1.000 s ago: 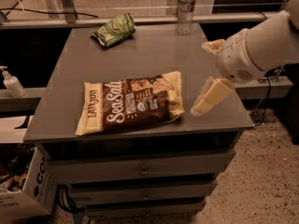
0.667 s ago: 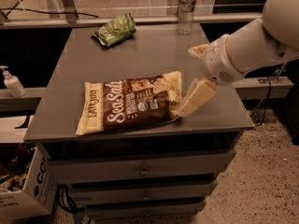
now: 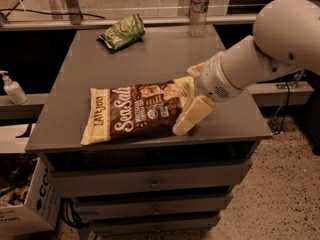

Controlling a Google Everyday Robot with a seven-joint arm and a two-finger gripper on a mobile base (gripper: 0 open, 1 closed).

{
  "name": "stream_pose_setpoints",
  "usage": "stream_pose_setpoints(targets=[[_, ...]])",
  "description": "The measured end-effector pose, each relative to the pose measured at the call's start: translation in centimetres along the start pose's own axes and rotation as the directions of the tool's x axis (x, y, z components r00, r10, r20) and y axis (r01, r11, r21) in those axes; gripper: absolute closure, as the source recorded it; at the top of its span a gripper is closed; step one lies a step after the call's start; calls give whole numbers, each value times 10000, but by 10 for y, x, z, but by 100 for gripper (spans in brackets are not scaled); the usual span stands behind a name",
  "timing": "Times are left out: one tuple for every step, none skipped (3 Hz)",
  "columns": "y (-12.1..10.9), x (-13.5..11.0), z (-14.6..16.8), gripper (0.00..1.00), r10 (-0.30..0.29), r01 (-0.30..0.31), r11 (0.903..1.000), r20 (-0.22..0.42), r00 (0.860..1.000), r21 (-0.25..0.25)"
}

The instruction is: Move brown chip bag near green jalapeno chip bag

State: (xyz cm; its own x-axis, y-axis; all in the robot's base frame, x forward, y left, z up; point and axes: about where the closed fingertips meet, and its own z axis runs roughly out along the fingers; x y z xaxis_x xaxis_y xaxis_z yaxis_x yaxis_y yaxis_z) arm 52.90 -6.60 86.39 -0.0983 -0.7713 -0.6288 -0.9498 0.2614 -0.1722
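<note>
The brown chip bag [image 3: 135,111] lies flat on the front half of the grey table [image 3: 165,54], with cream ends and white "Sea Salt" lettering. The green jalapeno chip bag [image 3: 122,31] lies at the table's back left, well apart from it. My gripper [image 3: 185,100] is at the brown bag's right end, open. One cream finger [image 3: 192,116] rests at the bag's lower right corner and the other sits above its upper right corner. The bag's right end lies between them.
A clear water bottle [image 3: 199,6] stands at the table's back edge, right of the green bag. A soap dispenser [image 3: 12,88] sits on a low shelf to the left. A cardboard box [image 3: 25,204] stands on the floor at the lower left.
My arm has moved left across the table's right side, bringing the open fingers from beside the brown bag to around its right end. Both bags lie where they were.
</note>
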Motion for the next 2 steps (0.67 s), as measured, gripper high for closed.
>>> stream_pose_setpoints(targets=[[10, -1, 13, 0, 315, -311, 9989, 94, 9995, -344], [18, 2, 19, 16, 564, -554, 9970, 167, 9983, -532]])
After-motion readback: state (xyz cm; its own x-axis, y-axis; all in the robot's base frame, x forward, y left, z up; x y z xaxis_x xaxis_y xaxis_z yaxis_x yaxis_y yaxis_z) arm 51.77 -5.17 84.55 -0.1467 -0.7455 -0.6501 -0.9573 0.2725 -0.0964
